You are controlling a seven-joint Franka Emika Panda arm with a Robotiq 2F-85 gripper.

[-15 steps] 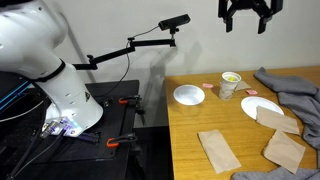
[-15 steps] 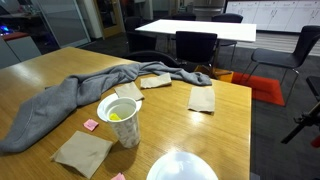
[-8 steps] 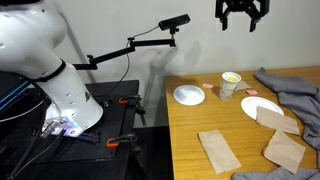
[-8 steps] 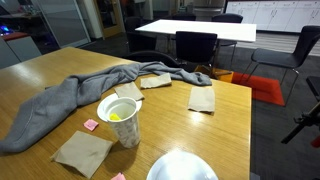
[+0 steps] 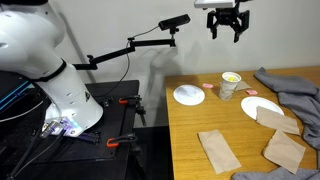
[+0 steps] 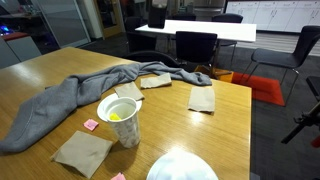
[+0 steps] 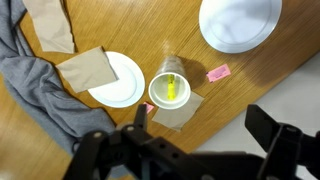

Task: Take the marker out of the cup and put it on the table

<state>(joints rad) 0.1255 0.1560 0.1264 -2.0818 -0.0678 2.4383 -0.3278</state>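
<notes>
The pale paper cup (image 5: 229, 85) stands upright on the wooden table (image 5: 230, 140), between two white plates. The yellow marker (image 7: 171, 88) stands inside the cup (image 7: 170, 90); it also shows in an exterior view (image 6: 113, 115) within the cup (image 6: 120, 120). My gripper (image 5: 226, 24) hangs high above the table's far edge, open and empty, well clear of the cup. In the wrist view my gripper (image 7: 207, 122) is open, with the cup far below, just beyond the left fingertip (image 7: 143, 114).
White plates (image 5: 188, 95) (image 5: 262, 108) flank the cup. A grey cloth (image 5: 295, 90) lies along one side. Brown napkins (image 5: 218, 150) (image 5: 285, 150) lie on the table, one beside the cup (image 7: 182, 112). A pink note (image 7: 217, 72) lies nearby. A camera boom (image 5: 150, 40) stands beside the table.
My gripper has moved sideways, away from above the cloth side toward the table's edge, staying high and open. The cup and marker have not moved.
</notes>
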